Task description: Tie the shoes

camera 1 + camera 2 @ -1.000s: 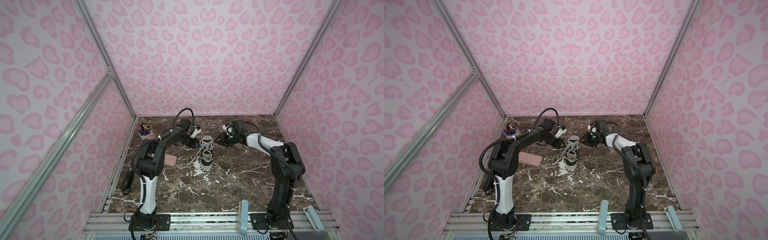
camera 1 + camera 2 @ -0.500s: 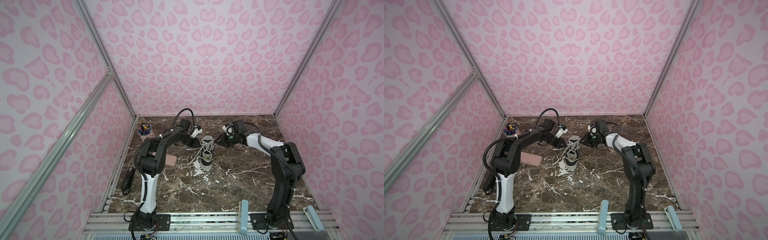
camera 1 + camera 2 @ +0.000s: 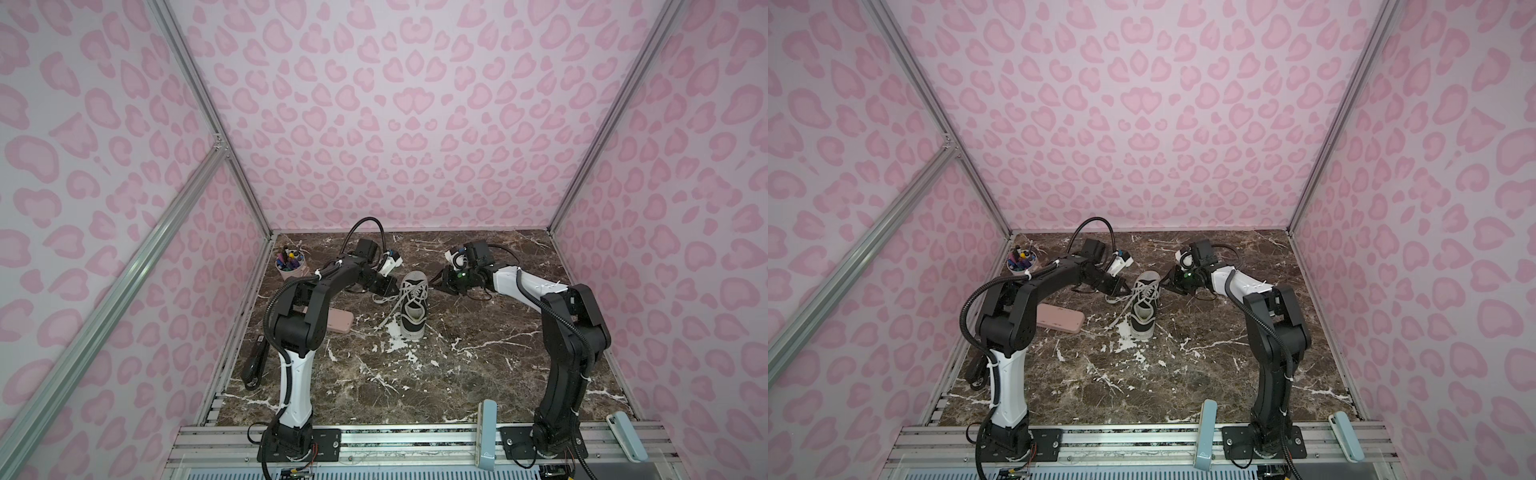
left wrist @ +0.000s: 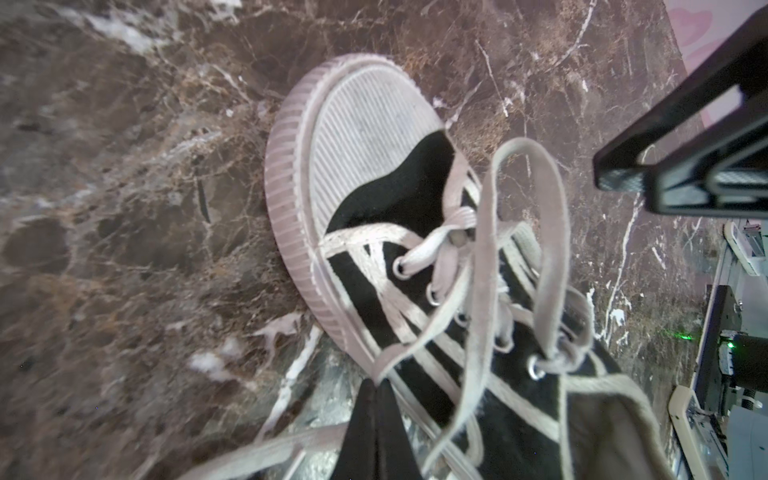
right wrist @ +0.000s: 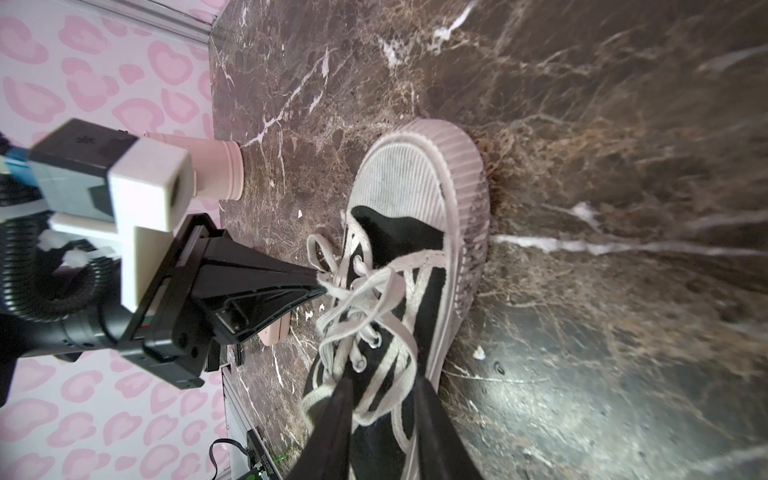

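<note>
The black sneaker (image 3: 413, 305) stands mid-desk (image 3: 478, 374), with a pink case (image 3: 340, 322) and pen cup (image 3: 291, 269) to its left. Both wrist views show the left pincer (image 5: 319, 284) clamped on a lace loop (image 5: 332, 289). The right pincer (image 5: 382, 378) straddles the laces (image 5: 374, 286); I cannot tell whether it grips.

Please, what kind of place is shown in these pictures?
Probably a robot test booth: two arms bolted to an aluminium rail, a marble-look tabletop, pink printed walls on metal framing.
</note>
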`<state>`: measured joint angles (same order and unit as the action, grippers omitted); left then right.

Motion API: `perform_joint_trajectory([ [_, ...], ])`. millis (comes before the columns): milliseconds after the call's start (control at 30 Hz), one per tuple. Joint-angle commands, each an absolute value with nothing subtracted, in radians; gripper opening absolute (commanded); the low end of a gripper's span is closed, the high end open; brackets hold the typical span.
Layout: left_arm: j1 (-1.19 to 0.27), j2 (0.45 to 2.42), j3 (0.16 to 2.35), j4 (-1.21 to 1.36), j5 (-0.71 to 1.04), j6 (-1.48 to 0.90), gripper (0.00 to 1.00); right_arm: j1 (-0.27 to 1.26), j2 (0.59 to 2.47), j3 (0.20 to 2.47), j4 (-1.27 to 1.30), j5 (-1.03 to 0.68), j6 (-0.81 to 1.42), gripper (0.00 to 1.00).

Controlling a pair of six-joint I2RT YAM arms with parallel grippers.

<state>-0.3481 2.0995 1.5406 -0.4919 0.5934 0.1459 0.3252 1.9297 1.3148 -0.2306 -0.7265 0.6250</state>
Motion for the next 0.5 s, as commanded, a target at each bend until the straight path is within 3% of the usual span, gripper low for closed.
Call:
perform_joint_trajectory([
  [0, -0.349, 2.066, 1.539, -0.485, 0.572, 0.153, 0.03, 0.328, 1.942, 1.311, -0.208, -0.729, 0.639, 0.28],
  [233, -0.352, 2.043, 1.561, -0.538, 0.543, 0.176, 0.03, 0.350, 1.950, 1.335, -0.194, -0.730, 0.658, 0.28],
  [467, -0.369, 2.033, 1.580, -0.580, 0.520, 0.197, 0.03, 0.386, 1.956, 1.343, -0.112, -0.751, 0.727, 0.20],
])
